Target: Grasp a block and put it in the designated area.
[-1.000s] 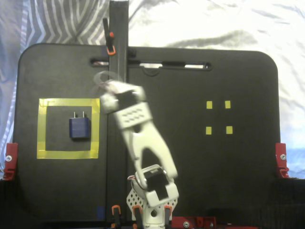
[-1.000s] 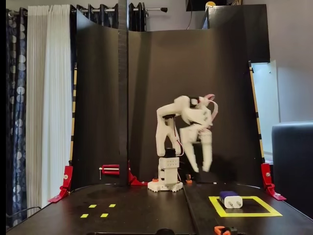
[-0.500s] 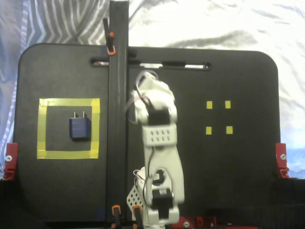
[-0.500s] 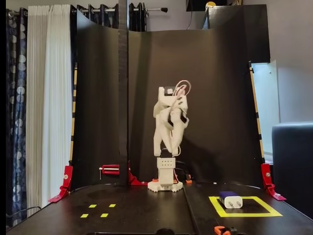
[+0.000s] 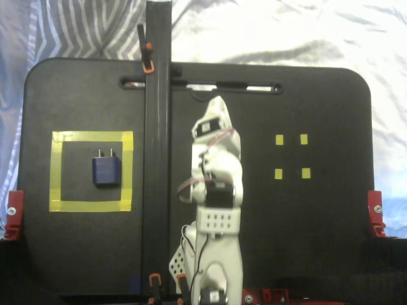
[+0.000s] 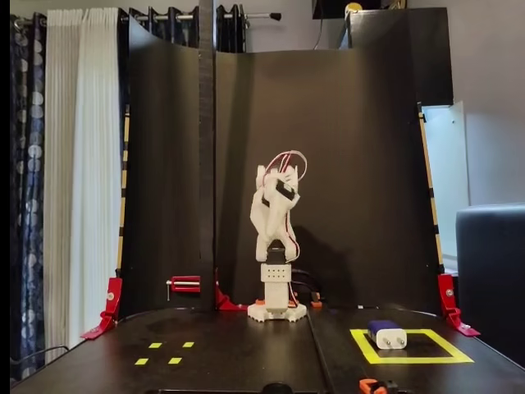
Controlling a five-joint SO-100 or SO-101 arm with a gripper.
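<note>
The dark-blue block [image 5: 106, 170] lies flat inside the designated area, a large square of yellow tape [image 5: 92, 136] at the left of the black board, with its two prongs pointing to the far side. Both show at the lower right in the other fixed view, the block [image 6: 385, 333] inside the tape square [image 6: 410, 359]. The white arm [image 6: 276, 213] is folded up over its base at the board's middle. My gripper [image 5: 218, 103] ends in a narrow point, looks shut and empty, and is well to the right of the block.
A long black bar lies between the arm and the yellow square. Several tiny yellow tape squares [image 5: 279, 140] sit right of the arm. Red clamps [image 5: 14, 213] [image 5: 376, 213] hold the board's edges. A black backdrop [image 6: 344, 164] rises behind the arm.
</note>
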